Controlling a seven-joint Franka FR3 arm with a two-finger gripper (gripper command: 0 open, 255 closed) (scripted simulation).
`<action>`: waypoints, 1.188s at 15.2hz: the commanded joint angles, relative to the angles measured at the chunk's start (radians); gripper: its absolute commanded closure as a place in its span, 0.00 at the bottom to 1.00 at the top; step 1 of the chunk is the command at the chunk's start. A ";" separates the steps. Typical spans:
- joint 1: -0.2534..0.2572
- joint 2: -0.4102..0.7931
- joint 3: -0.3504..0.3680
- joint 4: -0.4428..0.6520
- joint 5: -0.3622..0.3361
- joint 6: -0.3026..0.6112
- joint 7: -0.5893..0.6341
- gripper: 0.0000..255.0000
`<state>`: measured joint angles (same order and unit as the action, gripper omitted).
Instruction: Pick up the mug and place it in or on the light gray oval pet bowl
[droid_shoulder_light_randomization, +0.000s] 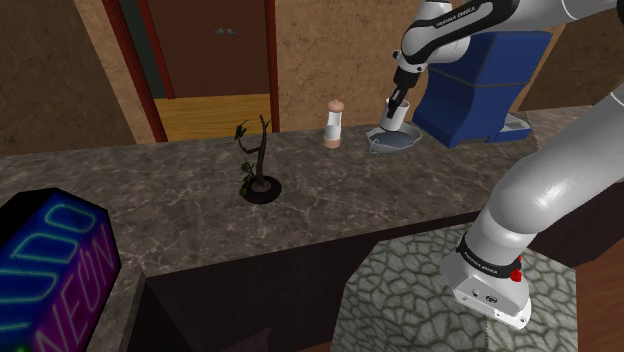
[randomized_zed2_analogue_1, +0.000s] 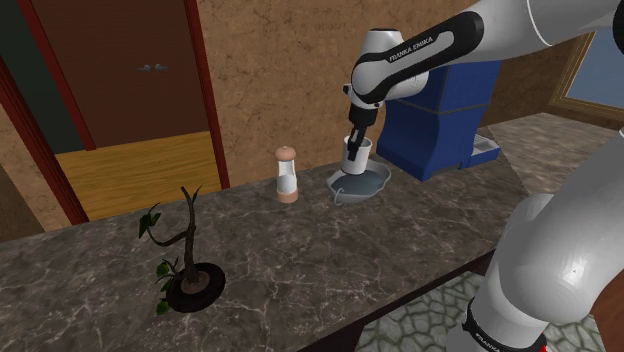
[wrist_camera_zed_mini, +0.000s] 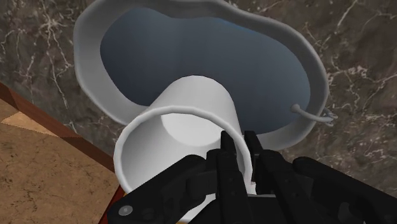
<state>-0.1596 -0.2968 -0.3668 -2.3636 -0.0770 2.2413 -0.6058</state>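
Note:
A white mug is clasped at its rim wall by my black gripper, one finger inside and one outside. The mug hangs over the light grey oval pet bowl, which has a bluish inside and a thin wire loop on one side. In the shoulder view the gripper holds the mug upright just above the bowl at the counter's far end. The second exterior view shows the mug under the gripper, low over the bowl. Whether mug and bowl touch, I cannot tell.
A white grinder with a tan cap stands to the bowl's left in the second exterior view. A large blue machine sits close to the right of the bowl. A small twiggy plant in a dark dish stands mid-counter. A neon sign is at the shoulder view's lower left.

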 joint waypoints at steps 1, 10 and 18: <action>0.000 0.000 0.000 0.000 0.000 0.000 0.000 1.00; -0.005 -0.053 0.013 0.055 -0.013 -0.106 0.011 0.00; -0.006 -0.065 0.017 0.071 -0.015 -0.133 0.013 0.00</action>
<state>-0.1659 -0.3614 -0.3498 -2.2925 -0.0921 2.1082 -0.5924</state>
